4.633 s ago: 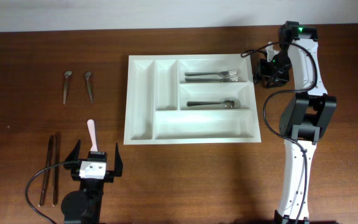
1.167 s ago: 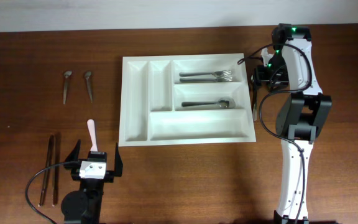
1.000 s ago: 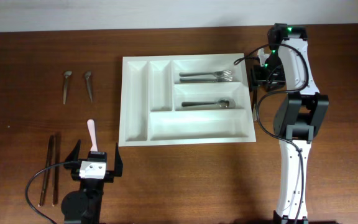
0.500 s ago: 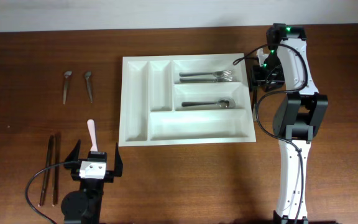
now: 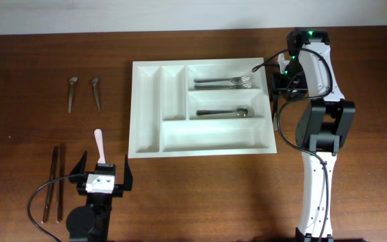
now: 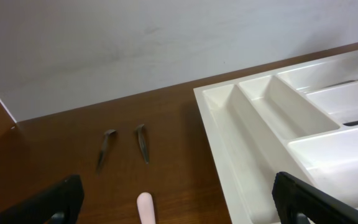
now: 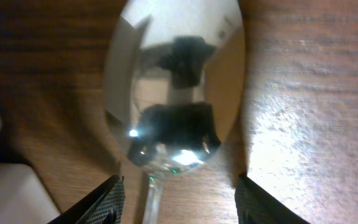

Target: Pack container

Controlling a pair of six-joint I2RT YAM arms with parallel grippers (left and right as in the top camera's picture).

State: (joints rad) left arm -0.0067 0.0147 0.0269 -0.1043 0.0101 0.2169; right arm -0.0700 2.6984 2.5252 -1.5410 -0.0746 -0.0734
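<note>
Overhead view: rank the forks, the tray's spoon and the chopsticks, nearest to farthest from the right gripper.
1. Forks, top compartment, beside the right gripper.
2. Spoon, middle compartment.
3. Chopsticks, table's far left.

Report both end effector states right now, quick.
Left end effector: open, holding nothing.
Right end effector: open, fingers either side of a spoon lying on the table, not gripping it.

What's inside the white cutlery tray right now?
In the tray: forks in the top long compartment, one spoon in the middle. Other three look empty; nothing is covered.
</note>
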